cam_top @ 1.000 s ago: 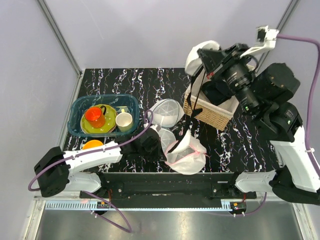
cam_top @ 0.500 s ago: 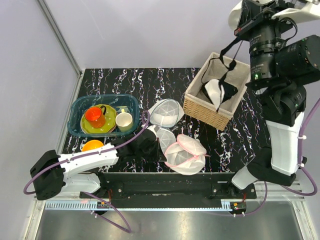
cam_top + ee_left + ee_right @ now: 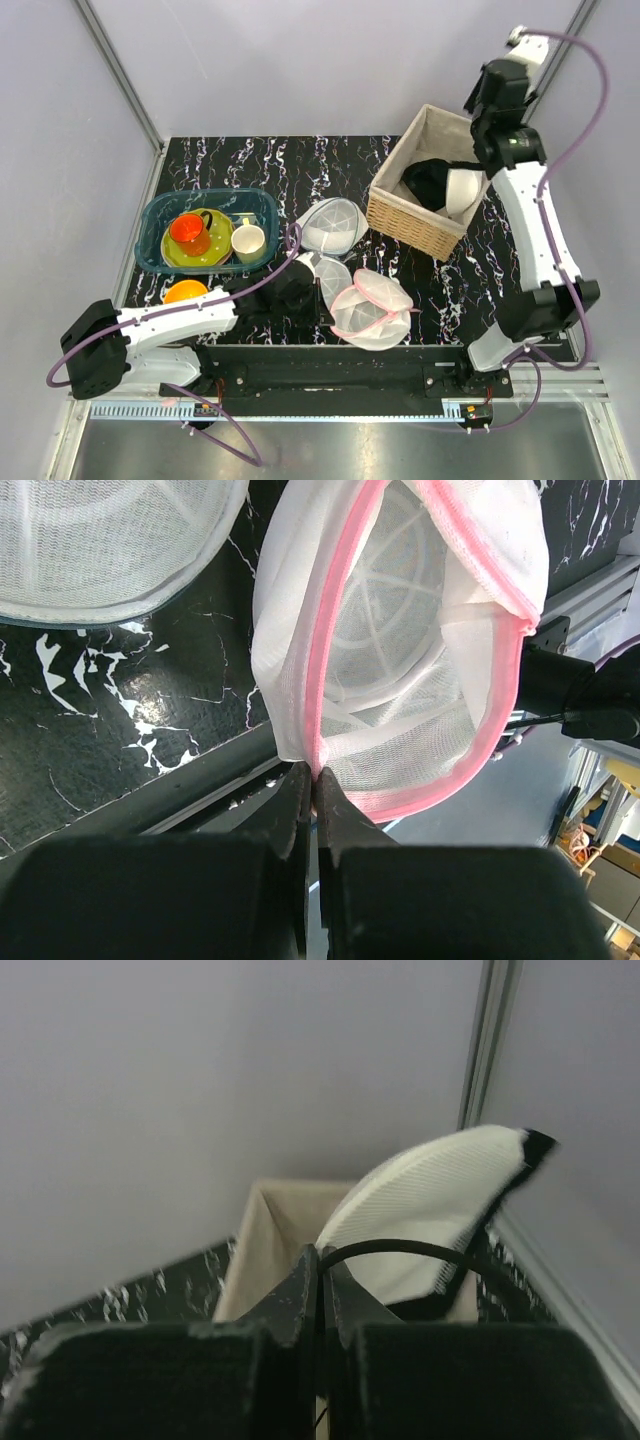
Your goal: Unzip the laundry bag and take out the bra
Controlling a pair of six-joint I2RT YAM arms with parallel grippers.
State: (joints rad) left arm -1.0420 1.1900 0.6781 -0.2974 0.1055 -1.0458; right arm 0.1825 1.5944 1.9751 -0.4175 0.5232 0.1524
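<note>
Top view: the laundry bag [image 3: 370, 310] lies gaping open at the tabletop's [image 3: 250, 160] near edge. The bra [image 3: 447, 186] rests in the wicker basket [image 3: 410, 225].
Left wrist: the left pincer [image 3: 316, 790] is pinched tight on the bag's pink rim [image 3: 335, 650].
Right wrist: the right pincer [image 3: 320, 1260] is clamped on the bra's black strap [image 3: 400, 1250], above the basket.
Advice: probably spread the right pincer wide, then lift straight up so the strap drops free.

Open pink-rimmed laundry bag [image 3: 372, 308]; bra [image 3: 445, 185] in basket [image 3: 410, 226]
</note>
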